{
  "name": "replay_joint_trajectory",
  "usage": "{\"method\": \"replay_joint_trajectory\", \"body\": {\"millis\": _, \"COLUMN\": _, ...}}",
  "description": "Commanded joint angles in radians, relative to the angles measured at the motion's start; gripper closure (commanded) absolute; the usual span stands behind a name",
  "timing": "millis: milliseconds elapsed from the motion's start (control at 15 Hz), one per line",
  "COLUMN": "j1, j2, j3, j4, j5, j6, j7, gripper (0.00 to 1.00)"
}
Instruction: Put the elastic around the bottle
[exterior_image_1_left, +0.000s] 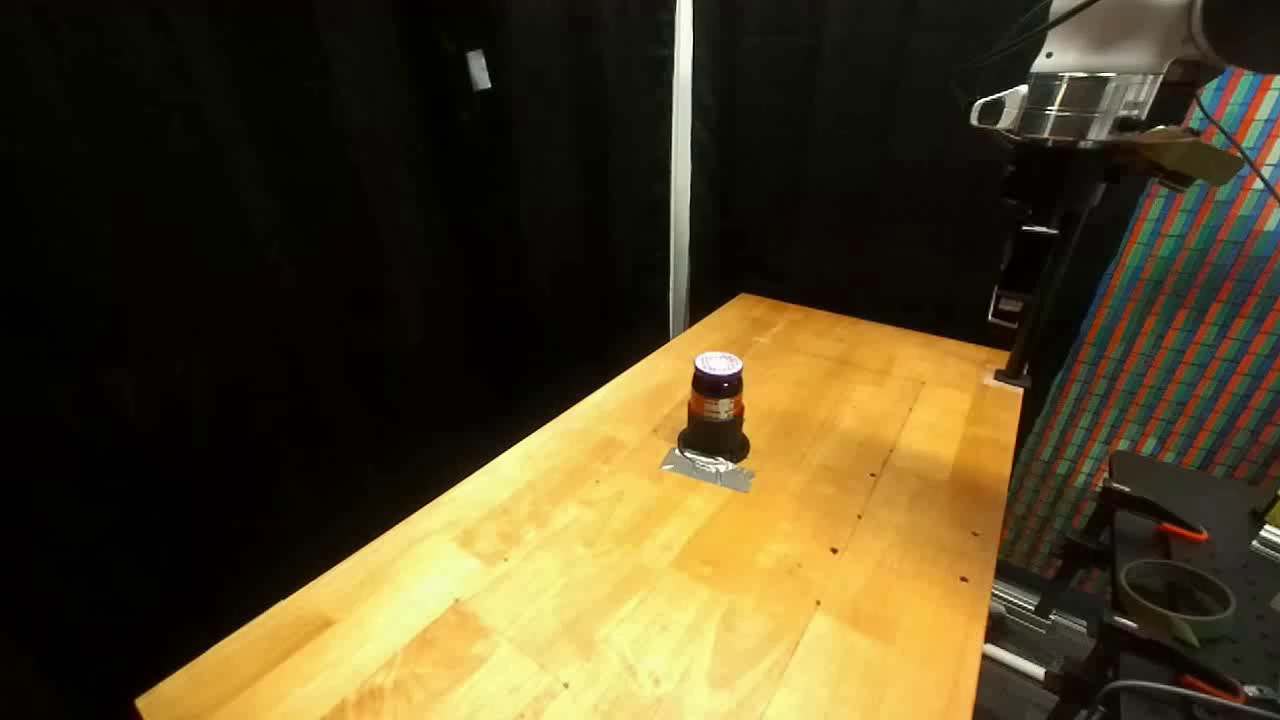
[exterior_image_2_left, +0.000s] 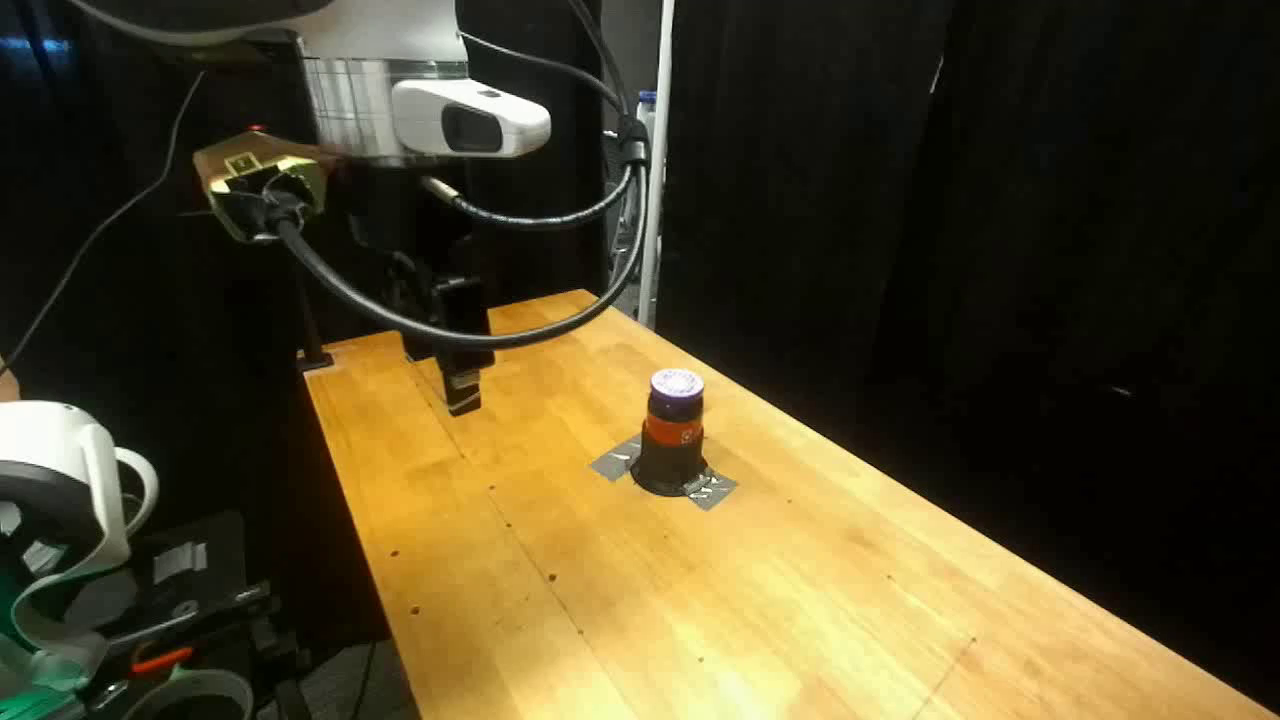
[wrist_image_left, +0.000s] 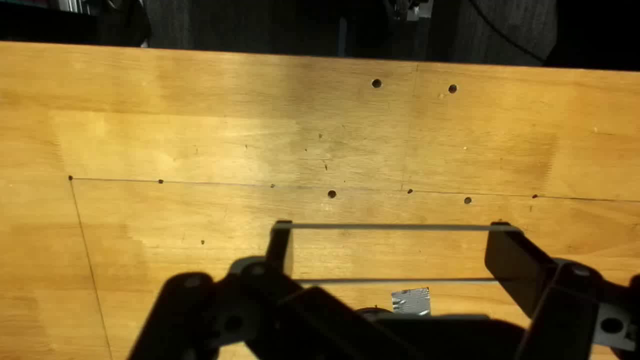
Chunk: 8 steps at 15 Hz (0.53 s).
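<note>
The bottle (exterior_image_1_left: 717, 405) stands upright on the wooden table in both exterior views (exterior_image_2_left: 674, 430). It has a reddish-orange band, dark upper part and pale patterned lid. Its lower part sits in a black flanged base (exterior_image_2_left: 662, 478) taped down. My gripper (wrist_image_left: 392, 226) is open, its fingers wide apart. The elastic (wrist_image_left: 350, 226) is stretched around both fingers, with two parallel strands across the gap. In an exterior view the gripper (exterior_image_2_left: 440, 375) hangs above the table, to the side of the bottle and apart from it. In the wrist view the gripper hides the bottle.
Grey tape (wrist_image_left: 411, 301) lies beside the base. The wooden table (exterior_image_1_left: 600, 590) has small holes and drawn lines. A thin black post (exterior_image_1_left: 1020, 340) stands at the table's far corner. A cable (exterior_image_2_left: 520, 335) loops below the wrist. A dark cart (exterior_image_1_left: 1180, 500) stands beside the table.
</note>
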Motion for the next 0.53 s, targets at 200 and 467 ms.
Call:
{"method": "replay_joint_trajectory", "body": {"millis": 200, "j1": 0.005, "j2": -0.001, "j3": -0.004, "j4": 0.003, "j5": -0.003, "j6": -0.002, "j7": 0.002, "gripper": 0.0}}
{"method": "replay_joint_trajectory", "body": {"millis": 467, "j1": 0.01, "j2": 0.041, "j3": 0.028, "j4": 0.059, "j5": -0.021, "j6": -0.004, "j7": 0.038, "gripper": 0.0}}
